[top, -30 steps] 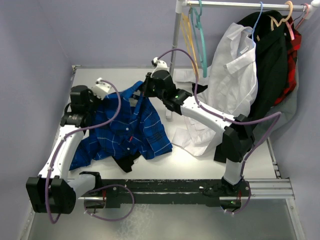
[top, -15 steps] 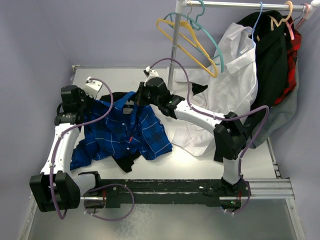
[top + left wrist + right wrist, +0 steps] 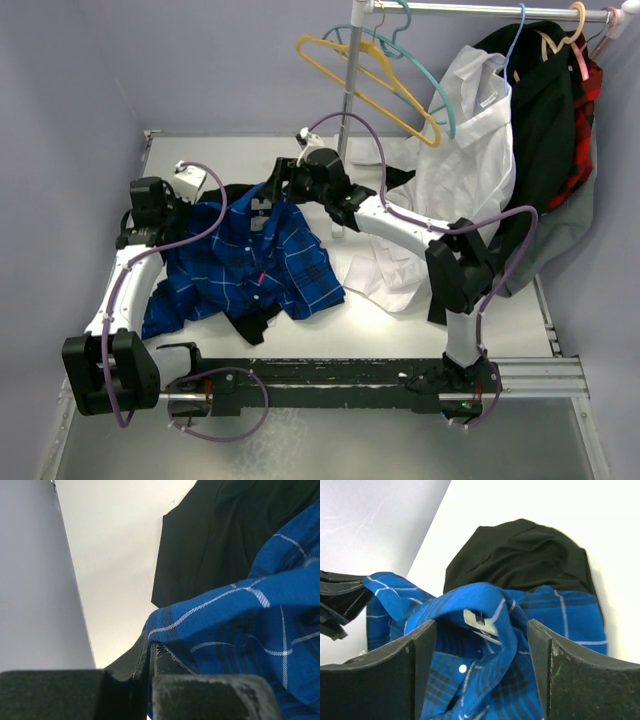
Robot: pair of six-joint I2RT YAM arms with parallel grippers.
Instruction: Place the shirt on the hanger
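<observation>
The blue plaid shirt [image 3: 250, 262] lies rumpled on the table's left half, over a black garment. My left gripper [image 3: 192, 203] is shut on the shirt's left edge; in the left wrist view its jaws [image 3: 150, 649] pinch the blue cloth [image 3: 250, 625]. My right gripper [image 3: 276, 186] stands open over the collar. In the right wrist view the collar with its white label [image 3: 481, 621] sits loose between the spread fingers [image 3: 482, 667]. The teal hanger [image 3: 438, 96] hangs tilted on the rail at the back, with no shirt on it.
A yellow hanger [image 3: 365, 68] hangs tilted beside the teal one. A white shirt [image 3: 470, 150] and black clothes [image 3: 545, 120] hang from the rail, draping onto the table. The rack pole [image 3: 347, 95] stands behind my right gripper. A black garment [image 3: 255, 322] lies under the shirt.
My right gripper has opened and let go of the collar, which has dropped lower. The teal and yellow hangers have swung out to the left. The left arm has lowered slightly.
</observation>
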